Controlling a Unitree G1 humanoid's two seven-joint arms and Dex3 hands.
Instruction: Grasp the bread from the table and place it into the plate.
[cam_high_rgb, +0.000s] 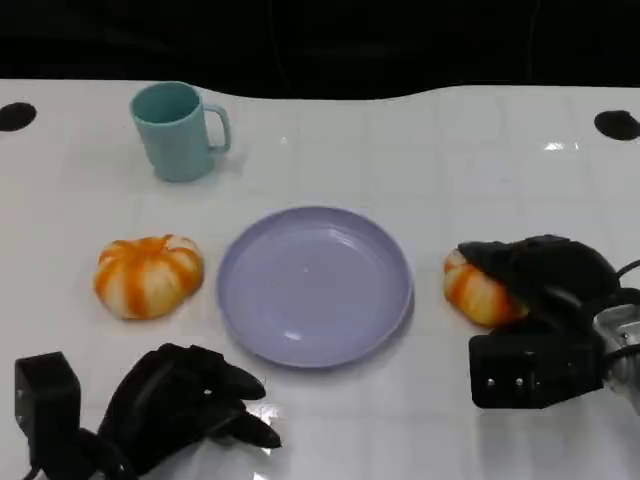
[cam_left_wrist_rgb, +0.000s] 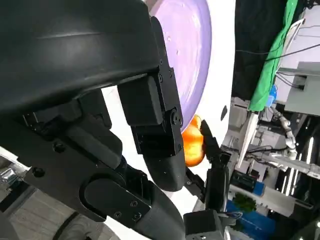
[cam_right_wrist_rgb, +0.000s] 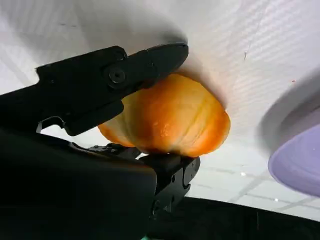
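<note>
Head view puts the bread (cam_high_rgb: 478, 292) on the table (cam_high_rgb: 420, 140), just right of the purple plate (cam_high_rgb: 315, 286), with the right hand (cam_high_rgb: 535, 275) draped over it; fingers (cam_right_wrist_rgb: 145, 62) are closing on it from both sides in the right wrist view, so the grasp is still being made, while lifting and placing remain; a second bread roll (cam_high_rgb: 148, 275) lies left of the plate; the left hand (cam_high_rgb: 185, 405) rests near, fingers curled on nothing; a teal mug (cam_high_rgb: 180, 130) stands far left.
</note>
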